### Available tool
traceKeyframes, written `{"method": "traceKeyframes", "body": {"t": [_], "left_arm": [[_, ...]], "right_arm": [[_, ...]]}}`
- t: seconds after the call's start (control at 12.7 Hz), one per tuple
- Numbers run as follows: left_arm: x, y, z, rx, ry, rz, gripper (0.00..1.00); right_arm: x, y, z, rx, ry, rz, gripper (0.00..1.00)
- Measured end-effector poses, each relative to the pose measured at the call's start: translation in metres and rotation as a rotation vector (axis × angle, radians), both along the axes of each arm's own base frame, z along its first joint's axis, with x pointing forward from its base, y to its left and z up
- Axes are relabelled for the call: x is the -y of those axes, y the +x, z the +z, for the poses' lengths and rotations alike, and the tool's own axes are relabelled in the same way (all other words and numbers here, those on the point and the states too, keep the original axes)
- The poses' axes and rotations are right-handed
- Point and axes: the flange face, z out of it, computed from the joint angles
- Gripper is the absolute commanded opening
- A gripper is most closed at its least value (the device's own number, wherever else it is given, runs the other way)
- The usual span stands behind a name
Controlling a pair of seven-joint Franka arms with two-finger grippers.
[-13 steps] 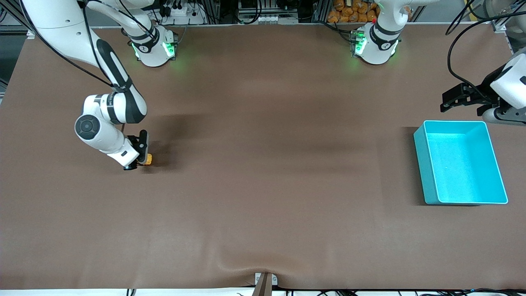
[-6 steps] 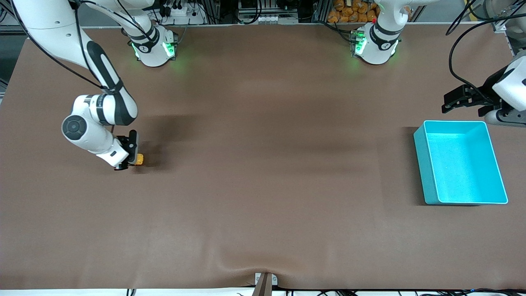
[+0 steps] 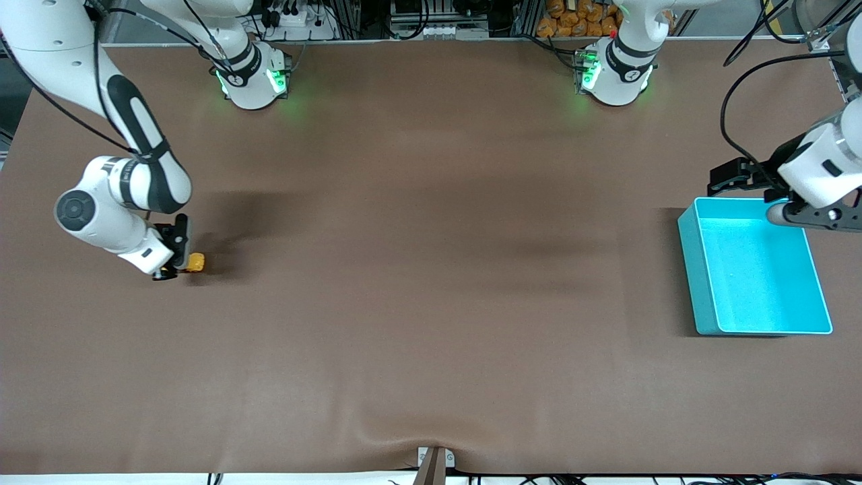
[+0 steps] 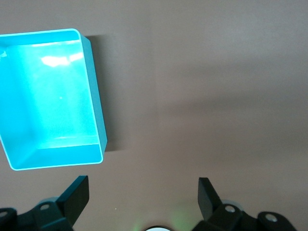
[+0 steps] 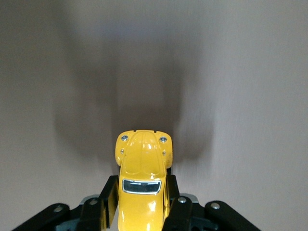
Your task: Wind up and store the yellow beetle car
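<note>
Yellow, rounded and tiny, the yellow beetle car (image 3: 195,262) sat at the front frame's left edge, clenched by the right gripper (image 3: 180,259); only the right wrist view showed its windscreen. The left gripper (image 4: 143,195) hung released beside the turquoise plastic bin (image 3: 704,283).

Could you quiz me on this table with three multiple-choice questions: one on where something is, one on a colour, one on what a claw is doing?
1. The tiny yellow beetle-shaped toy car is
A. in the bin
B. at the right arm's end of the table
C. at the table's middle

2. The open rectangular plastic bin is
A. turquoise
B. red
C. white

3. The right gripper is
A. open and empty
B. shut on the car
C. inside the bin

Answers: 1 B, the car sits low at that end. 2 A, plainly turquoise. 3 B, its fingers clamp the car's sides. The left gripper hangs open over the bin's edge.
</note>
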Motion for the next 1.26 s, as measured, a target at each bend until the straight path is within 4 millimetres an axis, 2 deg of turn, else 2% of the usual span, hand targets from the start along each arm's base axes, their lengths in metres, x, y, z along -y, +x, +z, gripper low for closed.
{"method": "traceKeyframes", "body": {"t": [0.63, 0.71, 0.79, 0.87, 1.03, 1.11, 1.19, 1.26], "left_arm": [[0.004, 0.000, -0.001, 0.000, -0.001, -0.007, 1.00], [0.004, 0.000, 0.000, 0.000, -0.001, -0.007, 1.00], [0.004, 0.000, -0.001, 0.000, -0.001, -0.007, 1.00], [0.004, 0.000, 0.000, 0.000, -0.001, -0.007, 1.00], [0.004, 0.000, 0.000, 0.000, -0.001, -0.007, 1.00], [0.004, 0.000, 0.000, 0.000, -0.001, -0.007, 1.00], [0.004, 0.000, 0.000, 0.000, -0.001, -0.007, 1.00], [0.004, 0.000, 0.000, 0.000, -0.001, -0.007, 1.00]], "right_arm": [[0.114, -0.007, 0.000, 0.022, -0.009, 0.024, 0.38], [0.128, -0.008, 0.000, 0.023, -0.011, 0.026, 0.46], [0.141, -0.008, 0.000, 0.026, -0.014, 0.028, 0.68], [0.150, -0.008, 0.000, 0.026, -0.015, 0.027, 0.98], [0.159, -0.010, -0.013, -0.052, 0.016, 0.010, 1.00], [0.163, -0.005, -0.014, -0.082, 0.027, 0.005, 1.00], [0.168, 0.005, -0.005, -0.106, 0.034, 0.002, 1.00], [0.174, 0.016, 0.011, -0.123, 0.039, -0.002, 1.00]]}}
